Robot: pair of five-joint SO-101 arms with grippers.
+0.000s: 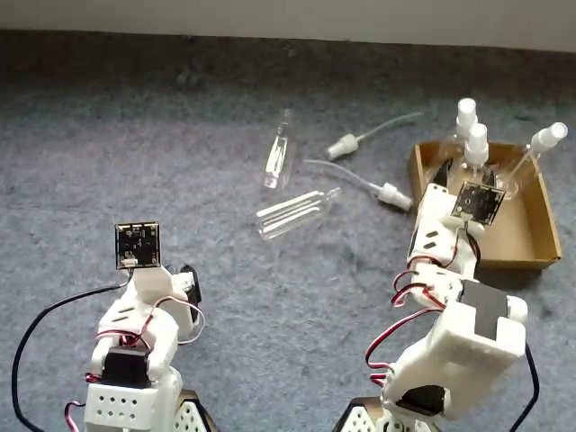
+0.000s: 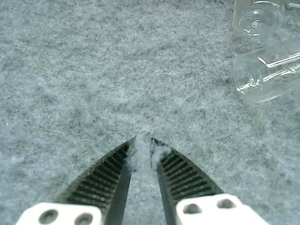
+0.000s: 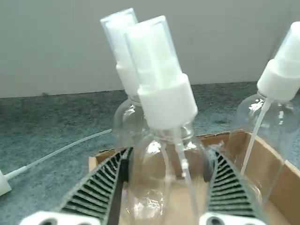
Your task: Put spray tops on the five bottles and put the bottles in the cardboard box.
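Left jaws hover clenched, empty, over the desk point(image 2: 70, 70) beside a topless bottle point(image 2: 267, 75). Far right, right jaws release a sprayer-topped bottle point(image 3: 164, 154) upright in the cardboard box point(image 1: 517, 263).

In the high view the right arm point(image 1: 441, 236) covers the near left corner of the brown cardboard box point(image 1: 538, 211) and the lower body of the clear plastic spray-topped bottle between its jaws. In the left wrist view two clear plastic bottles point(image 2: 269, 75) run off the picture's edge. In the right wrist view the nearest bottle point(image 3: 161, 159) loses its base, and another bottle point(image 3: 281, 108) its side, to the edges.
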